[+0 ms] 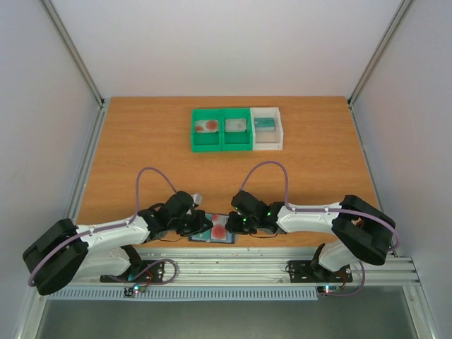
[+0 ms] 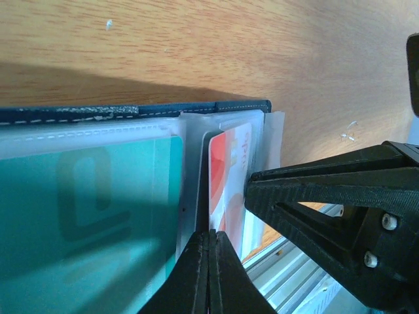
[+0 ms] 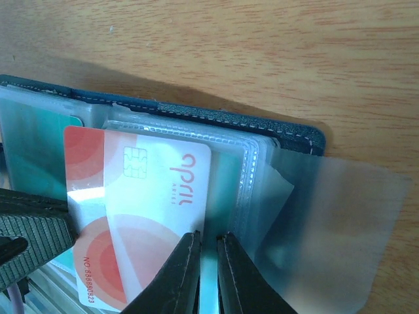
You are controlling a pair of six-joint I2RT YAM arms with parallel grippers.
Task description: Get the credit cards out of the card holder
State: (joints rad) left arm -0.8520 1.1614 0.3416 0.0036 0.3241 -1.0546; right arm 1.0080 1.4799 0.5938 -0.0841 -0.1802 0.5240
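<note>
**Open card holder at the desk's near edge, one card askew in its sleeve**

The flat dark blue-grey folding card holder [image 3: 196,112], stitched along its rim, lies open between both arms. Its long axis runs left-right along the near edge of the wooden desk [image 1: 141,155]. A pale glossy credit card [image 3: 150,196] with red circles sits tilted, partly out of its clear plastic sleeve [image 3: 340,222], and the left jaws are pinched shut on one long edge. A teal credit card [image 2: 98,216] lies flat in the other panel. Over the sleeve's rim the right jaws stand narrow, and I cannot tell whether they grip it. Bare wood stretches to the green and white plastic bins [image 1: 236,131] at the far side.
</note>
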